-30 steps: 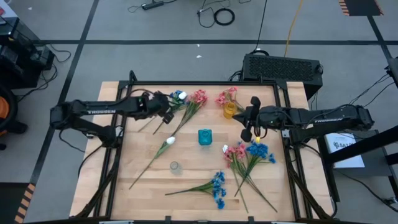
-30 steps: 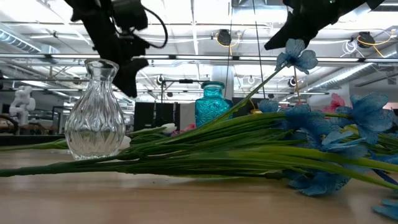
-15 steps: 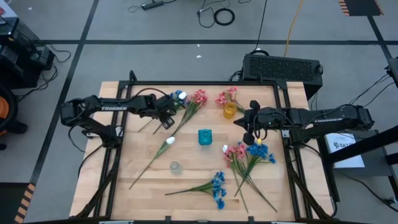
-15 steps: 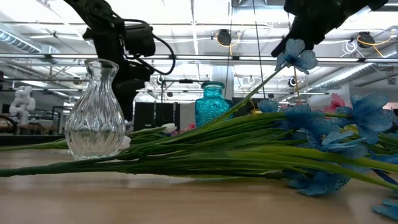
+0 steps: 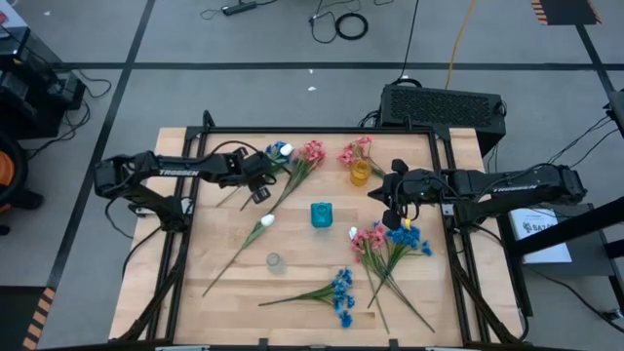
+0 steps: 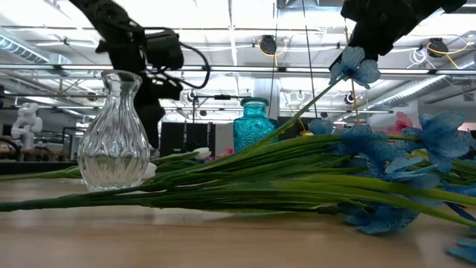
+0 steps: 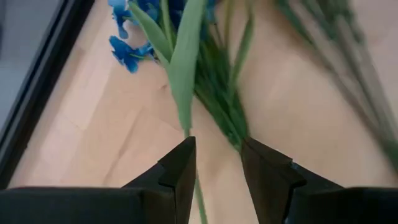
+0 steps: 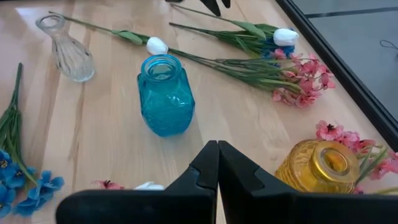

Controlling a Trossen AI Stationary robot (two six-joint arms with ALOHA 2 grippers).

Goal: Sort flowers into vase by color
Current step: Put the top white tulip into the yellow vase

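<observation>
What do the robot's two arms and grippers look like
Both arms are black, jointed tubes with white lettering along the left forearm. The left arm carries a looping black cable near its wrist. Each ends in two dark, flat, angular fingers: left gripper, right gripper.

A wooden table [image 5: 224, 302] is carrying three vases, blue [image 5: 321, 214], yellow [image 5: 360, 173] and clear [image 5: 274, 260], with flowers [image 5: 336, 292] lying scattered across it.
</observation>
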